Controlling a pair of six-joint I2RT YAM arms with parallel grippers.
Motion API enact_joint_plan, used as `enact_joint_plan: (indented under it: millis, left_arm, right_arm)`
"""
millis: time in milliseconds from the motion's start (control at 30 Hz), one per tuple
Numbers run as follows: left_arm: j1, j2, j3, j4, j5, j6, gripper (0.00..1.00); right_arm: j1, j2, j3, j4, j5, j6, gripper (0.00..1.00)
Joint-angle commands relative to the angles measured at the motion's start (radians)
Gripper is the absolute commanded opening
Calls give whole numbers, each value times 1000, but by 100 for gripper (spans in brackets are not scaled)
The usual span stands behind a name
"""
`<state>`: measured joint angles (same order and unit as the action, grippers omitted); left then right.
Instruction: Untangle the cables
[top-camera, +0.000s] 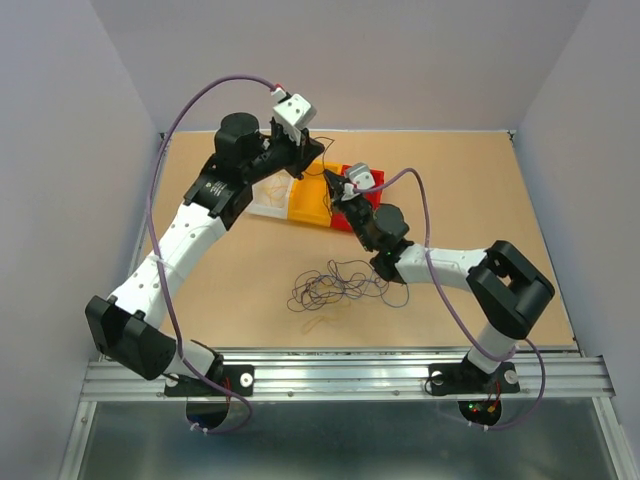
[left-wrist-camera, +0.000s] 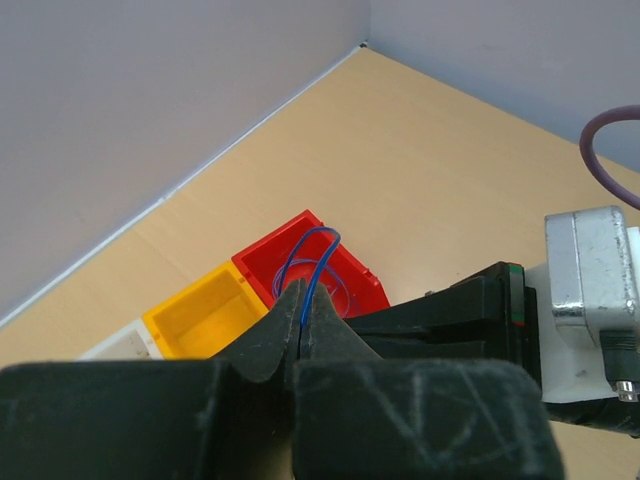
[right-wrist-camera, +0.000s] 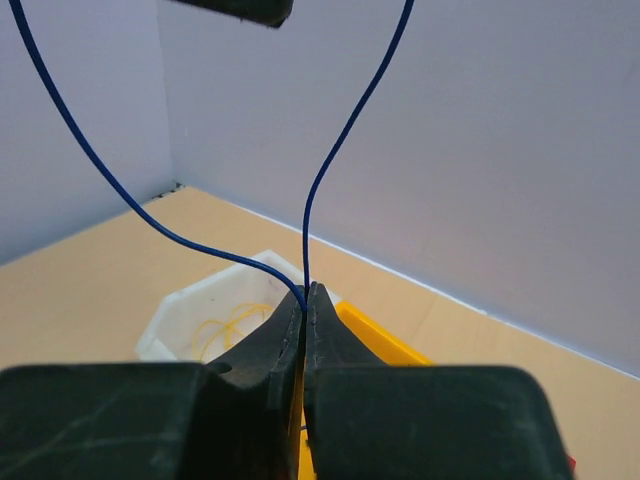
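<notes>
Top view only: table (top-camera: 480, 220), with a dark tangle of cables (top-camera: 340, 285) lying loose mid-table, apart from the bins. Right wrist view: white bin (right-wrist-camera: 185, 305) holds a pale yellow cable (right-wrist-camera: 225, 330). Wrist views show left gripper (left-wrist-camera: 303, 310) and right gripper (right-wrist-camera: 306, 300) each pinched tight on the blue cable (right-wrist-camera: 306, 245). Left wrist view shows it looping over the red bin (left-wrist-camera: 362, 280).

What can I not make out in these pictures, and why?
Top view: the strands of the tangle are too thin to count.
Right wrist view: the blue cable runs off the top edge.
Left wrist view: the left hand covers the near side of the red bin.
</notes>
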<state>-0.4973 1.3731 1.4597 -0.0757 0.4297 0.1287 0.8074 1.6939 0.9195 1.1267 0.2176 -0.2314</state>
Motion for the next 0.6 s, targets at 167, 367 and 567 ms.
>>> enact_joint_plan:
  millis: [167,367,567]
  left_arm:
    - [12,110,-33,195,-3,-4,0]
    - [26,109,-88,293,-6,-24,0]
    - [26,174,-99,358,33,-52,2]
  right_arm:
    - [-97,-57,15,24,-9,49,1]
    - [-247,-7,85,25,-268,210,1]
    - [-304,53,65,42,-297,282,1]
